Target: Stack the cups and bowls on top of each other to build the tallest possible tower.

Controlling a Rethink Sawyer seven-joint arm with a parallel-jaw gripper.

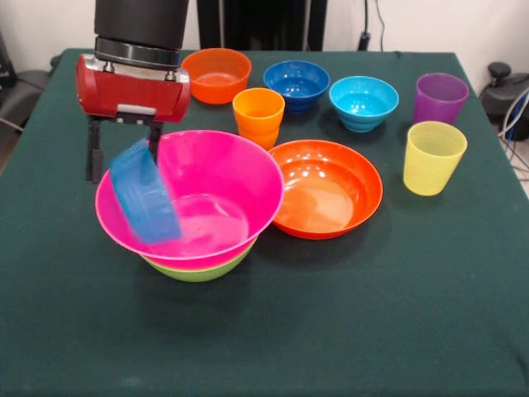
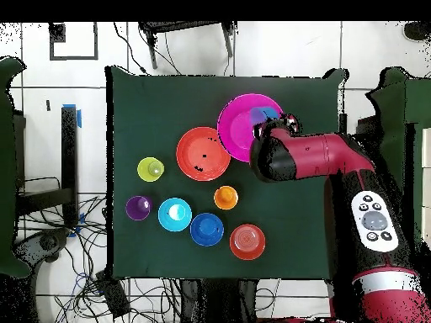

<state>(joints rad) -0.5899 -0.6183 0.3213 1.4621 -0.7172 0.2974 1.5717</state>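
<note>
We see the gripper (image 1: 124,153) over the left rim of the big pink bowl (image 1: 216,178), as the front view frames it. Its two black fingers (image 1: 95,149) are open and have let go of a small blue bowl (image 1: 145,192), which is falling tilted on edge and blurred, its lower part down inside the pink bowl. We can't tell whether it touches the pink wall.

The pink bowl sits nested in the lime green bowl (image 1: 198,269); only the green bottom edge shows under it. That pair is the tower (image 1: 194,248) right now.

Just beside it to the right, touching or nearly so, is the shallow orange bowl (image 1: 326,188), upright and empty. The orange cup (image 1: 258,116) stands just behind the gap between them.

Back row in the front view: small orange bowl (image 1: 216,74), dark blue bowl (image 1: 297,84), cyan bowl (image 1: 364,102), then the purple cup (image 1: 440,98). The yellow cup (image 1: 434,157) stands in front of the purple one, well apart from the orange bowl.

Overhead, the arm (image 2: 316,157) covers part of the pink bowl (image 2: 240,122); the gripper itself is hidden there. Everything sits on the green table cloth (image 1: 331,331).
</note>
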